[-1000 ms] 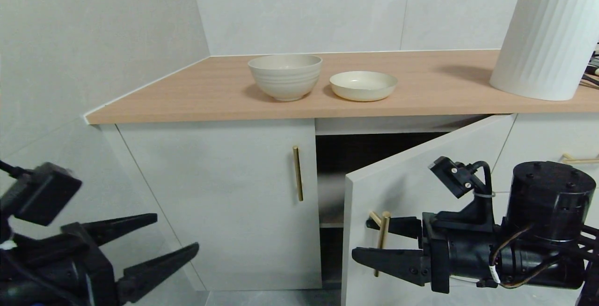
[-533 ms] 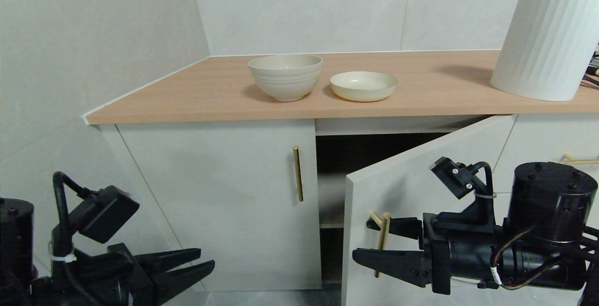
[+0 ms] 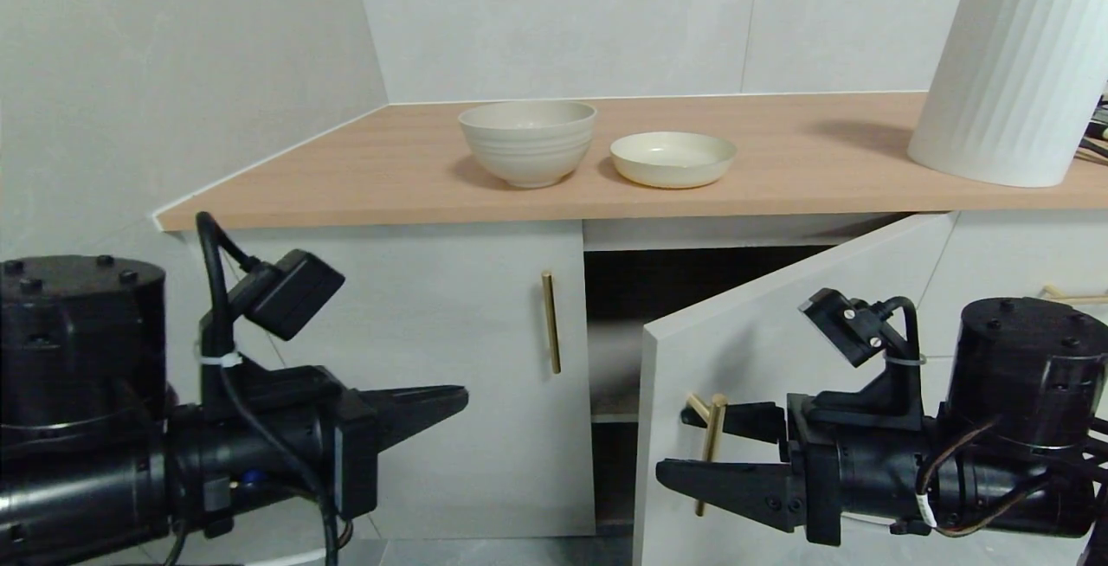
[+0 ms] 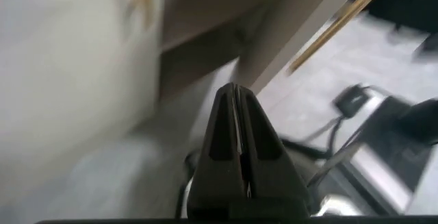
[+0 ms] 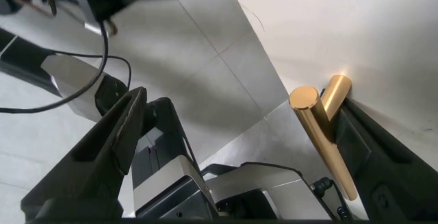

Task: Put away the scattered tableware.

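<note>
Beige-wood counter (image 3: 346,189) carries the tableware: a ribbed cream bowl (image 3: 527,140) stands upright toward the left back corner, and a shallow cream dish (image 3: 673,157) lies just beside it on its right, not quite touching. A tall white fluted container (image 3: 1013,77) stands at the counter's right end, well apart from both.

Below the counter edge, the left cabinet door (image 3: 415,358) is shut, its brass handle (image 3: 550,321) upright. The right cabinet door (image 3: 762,332) hangs ajar, showing a dark inside with a shelf.

The right gripper (image 3: 705,451) is level with that open door's brass bar handle (image 3: 711,445), its claw spread with one finger on each side of the bar; the wrist view shows the handle (image 5: 327,131) close against one finger (image 5: 383,166).

The left gripper (image 3: 452,398) is low in front of the shut door, its claw pressed together (image 4: 236,125).
</note>
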### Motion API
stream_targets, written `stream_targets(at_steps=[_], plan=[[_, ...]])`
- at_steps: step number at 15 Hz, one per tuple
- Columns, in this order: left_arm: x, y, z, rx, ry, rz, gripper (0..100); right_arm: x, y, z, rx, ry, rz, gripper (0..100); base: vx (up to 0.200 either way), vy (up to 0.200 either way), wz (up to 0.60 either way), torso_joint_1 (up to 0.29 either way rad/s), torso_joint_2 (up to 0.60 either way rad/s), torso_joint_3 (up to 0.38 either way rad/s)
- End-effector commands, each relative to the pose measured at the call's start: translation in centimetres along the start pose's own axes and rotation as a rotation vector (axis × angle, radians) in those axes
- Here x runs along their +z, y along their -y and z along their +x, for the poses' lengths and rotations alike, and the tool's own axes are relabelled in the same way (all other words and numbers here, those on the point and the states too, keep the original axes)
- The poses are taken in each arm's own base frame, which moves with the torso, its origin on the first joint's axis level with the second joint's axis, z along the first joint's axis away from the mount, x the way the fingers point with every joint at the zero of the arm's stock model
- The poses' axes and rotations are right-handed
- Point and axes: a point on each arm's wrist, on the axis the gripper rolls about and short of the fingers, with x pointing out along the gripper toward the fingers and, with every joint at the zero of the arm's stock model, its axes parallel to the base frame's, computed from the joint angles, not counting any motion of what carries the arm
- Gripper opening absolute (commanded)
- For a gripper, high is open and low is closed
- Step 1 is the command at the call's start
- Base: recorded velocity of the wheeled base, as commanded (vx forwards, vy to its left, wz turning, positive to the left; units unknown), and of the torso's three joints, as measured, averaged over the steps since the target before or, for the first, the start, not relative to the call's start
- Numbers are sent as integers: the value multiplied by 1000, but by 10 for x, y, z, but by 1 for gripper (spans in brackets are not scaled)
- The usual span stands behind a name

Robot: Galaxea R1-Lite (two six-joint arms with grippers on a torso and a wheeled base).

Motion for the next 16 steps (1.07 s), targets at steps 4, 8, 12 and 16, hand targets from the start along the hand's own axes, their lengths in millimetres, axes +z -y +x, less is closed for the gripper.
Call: stream_targets(at_steps=[4,8,12,16], plan=[[-34,-19,82,-100,-86,20,0,3,-6,-7,8,22,-19,100,0,0,0,0,0,0],[-66,-22,137,-163,114,75,0,5,-8,-10,11,33,-26,100,0,0,0,0,0,0],[-84,-15,169,-175,217,90,0,4,-8,-10,9,29,-23,100,0,0,0,0,0,0],[-79,-3,172,-210,239,103,0,0,-8,-13,5,22,-30,100,0,0,0,0,0,0]])
